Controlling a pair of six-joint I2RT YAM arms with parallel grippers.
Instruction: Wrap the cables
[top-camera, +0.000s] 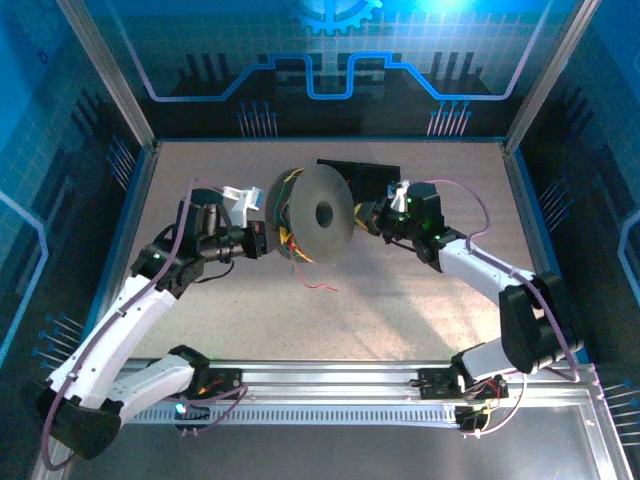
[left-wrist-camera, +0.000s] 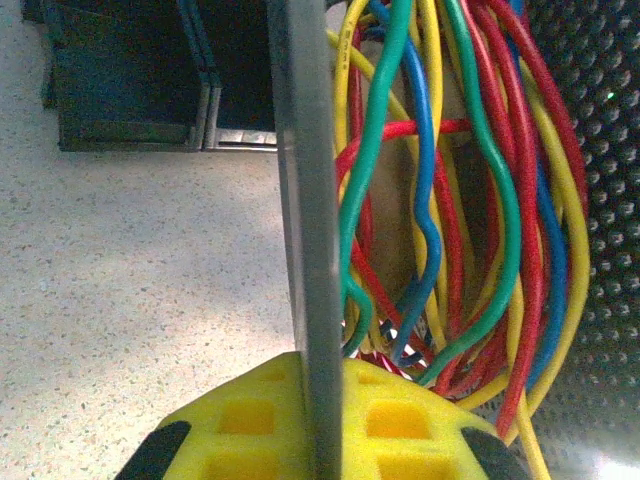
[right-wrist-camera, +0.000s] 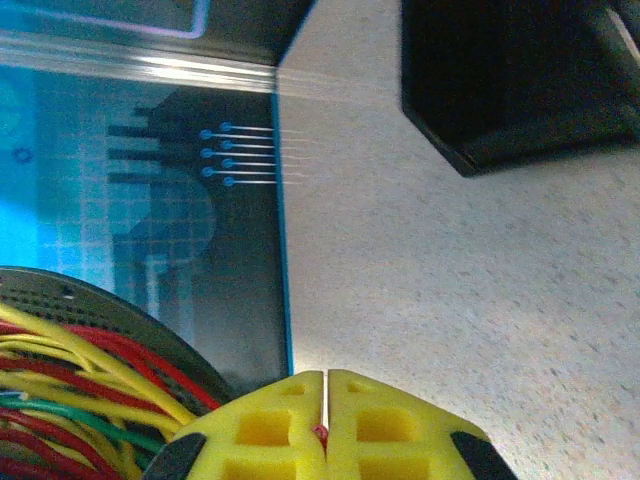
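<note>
You've got the cables (left-wrist-camera: 470, 250) wound in loose red, yellow, green and blue loops on the spool (top-camera: 322, 213), which is held up tilted above the middle of the table (top-camera: 400, 300), with one red strand hanging loose toward the near edge. Your left gripper (top-camera: 262, 240) is clamped on the spool's grey flange, and the loops hang just beyond its fingers. Your right gripper (right-wrist-camera: 326, 400), at the spool's opposite side, has its fingers pressed together, with a sliver of red cable caught in the seam.
</note>
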